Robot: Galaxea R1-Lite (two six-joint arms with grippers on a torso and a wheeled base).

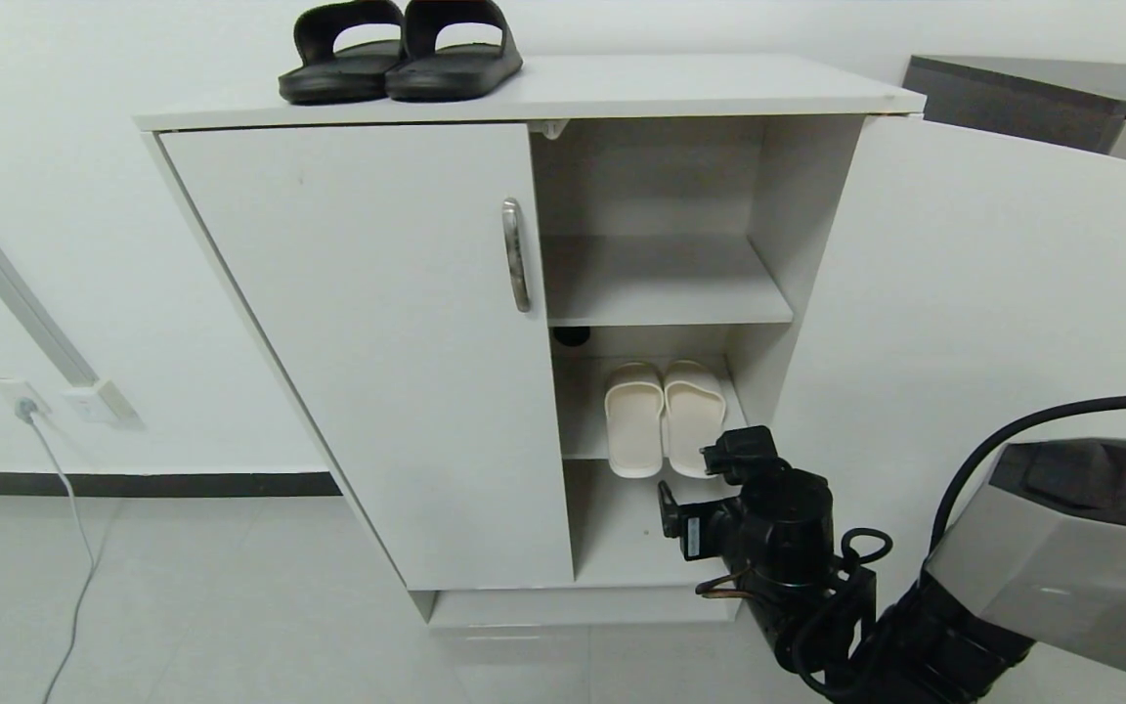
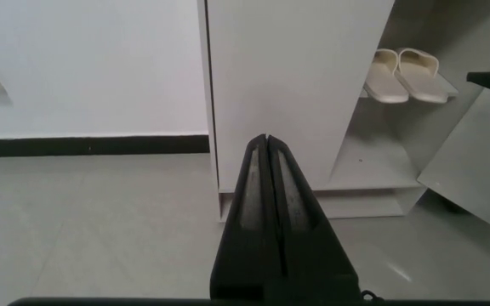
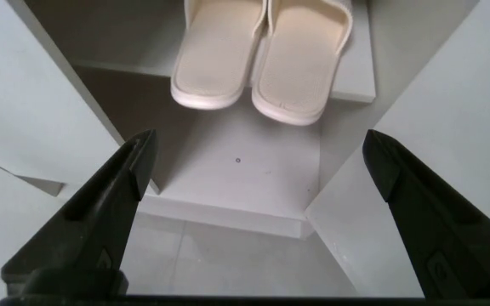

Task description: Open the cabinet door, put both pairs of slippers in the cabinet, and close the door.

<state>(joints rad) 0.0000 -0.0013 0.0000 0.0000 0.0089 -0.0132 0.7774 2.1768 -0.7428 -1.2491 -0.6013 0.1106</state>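
Observation:
A white cabinet (image 1: pixel 622 88) stands against the wall, its left door (image 1: pixel 368 342) closed and its right door (image 1: pixel 974 323) swung wide open. A pair of black slippers (image 1: pixel 402 49) rests on the cabinet top at its left end. A pair of cream slippers (image 1: pixel 666 416) (image 3: pixel 262 51) (image 2: pixel 407 75) lies side by side on the middle shelf, heels hanging over its front edge. My right gripper (image 1: pixel 705 479) (image 3: pixel 258 157) hovers open and empty just in front of and below that shelf. My left gripper (image 2: pixel 266 144) is shut on nothing, low above the floor facing the closed door.
The left door has a metal handle (image 1: pixel 516 254) by the opening. The upper shelf (image 1: pixel 666 284) and bottom shelf (image 3: pixel 245 170) hold nothing. A wall socket with a cable (image 1: pixel 21 401) is at the left. A grey unit (image 1: pixel 1042 88) stands behind the open door.

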